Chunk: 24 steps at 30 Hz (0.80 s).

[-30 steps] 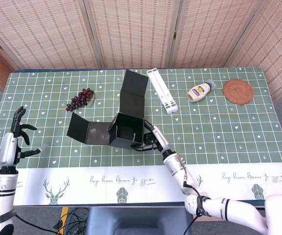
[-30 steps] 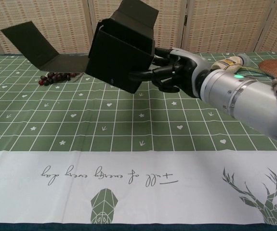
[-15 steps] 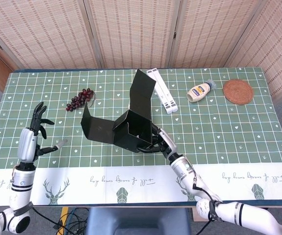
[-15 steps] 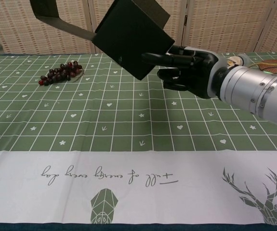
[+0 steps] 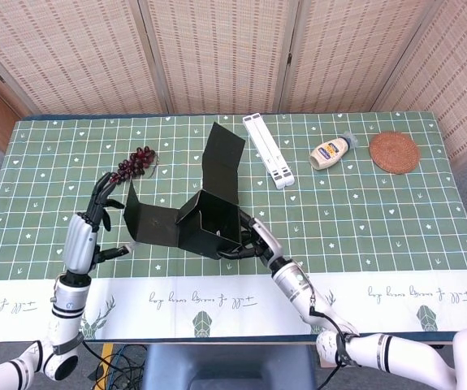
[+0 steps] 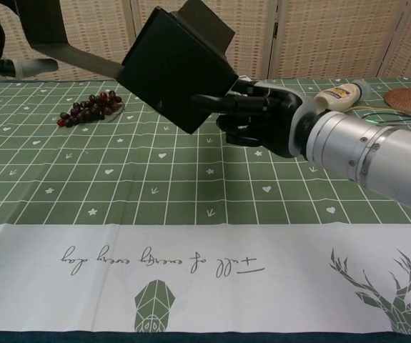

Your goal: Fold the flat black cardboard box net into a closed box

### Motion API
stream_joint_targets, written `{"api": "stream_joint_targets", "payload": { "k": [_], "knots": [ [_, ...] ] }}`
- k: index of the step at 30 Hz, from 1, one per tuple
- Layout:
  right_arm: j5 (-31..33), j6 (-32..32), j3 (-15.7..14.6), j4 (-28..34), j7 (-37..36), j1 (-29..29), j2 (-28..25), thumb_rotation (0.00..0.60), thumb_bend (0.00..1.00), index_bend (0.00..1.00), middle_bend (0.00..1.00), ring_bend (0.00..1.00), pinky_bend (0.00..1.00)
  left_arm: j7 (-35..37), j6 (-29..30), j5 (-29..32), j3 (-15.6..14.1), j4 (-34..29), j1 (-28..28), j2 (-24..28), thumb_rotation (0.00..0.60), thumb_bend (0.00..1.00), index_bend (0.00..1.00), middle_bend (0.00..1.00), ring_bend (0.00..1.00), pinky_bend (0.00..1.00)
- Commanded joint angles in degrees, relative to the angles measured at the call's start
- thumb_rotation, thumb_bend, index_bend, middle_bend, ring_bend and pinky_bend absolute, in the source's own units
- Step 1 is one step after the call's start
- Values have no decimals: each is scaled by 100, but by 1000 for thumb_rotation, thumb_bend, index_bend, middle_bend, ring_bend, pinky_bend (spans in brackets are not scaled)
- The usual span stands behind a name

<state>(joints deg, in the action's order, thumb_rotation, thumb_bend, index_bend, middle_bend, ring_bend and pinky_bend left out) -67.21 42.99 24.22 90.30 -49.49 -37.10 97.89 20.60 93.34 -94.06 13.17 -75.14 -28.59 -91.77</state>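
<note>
1. Black cardboard box net point(image 5: 205, 207) is half-formed and lifted off the bench point(image 5: 363, 219), held at its 4 o'clock corner by the right hand point(image 5: 252, 241), fingers point(image 6: 216, 103) clamped on the tub wall.
2. The unfolded side panel point(image 5: 148, 221) sticks out toward 9 o'clock; its long axis runs 9–3.
3. Left hand point(image 5: 95, 219) sits just beside that panel's 9 o'clock edge, fingers spread wide, holding nothing. It's the nearer hand for the fold.
4. The tall flap point(image 5: 223, 158) points to 12 o'clock, not yet folded.
</note>
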Motion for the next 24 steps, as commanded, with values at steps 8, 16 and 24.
{"api": "stream_joint_targets", "payload": {
  "k": [8,16,24],
  "knots": [
    [160,-148,-90,21,308,-205,68,600,110,329,455,828,1000,-81,-36,-129,-22,-16,-175,-31,600,111,0,0,389,696],
    [184,-178,-156,149,586,-278,-20,600,111,329,455,828,1000,-224,-83,-419,-171,74,-317,68,600,111,0,0,389,696],
    [234,-220,-239,74,1010,-417,-80,600,111,329,455,828,1000,-573,-247,-868,-435,229,-504,442,600,111,160,7,408,696]
  ]
}}
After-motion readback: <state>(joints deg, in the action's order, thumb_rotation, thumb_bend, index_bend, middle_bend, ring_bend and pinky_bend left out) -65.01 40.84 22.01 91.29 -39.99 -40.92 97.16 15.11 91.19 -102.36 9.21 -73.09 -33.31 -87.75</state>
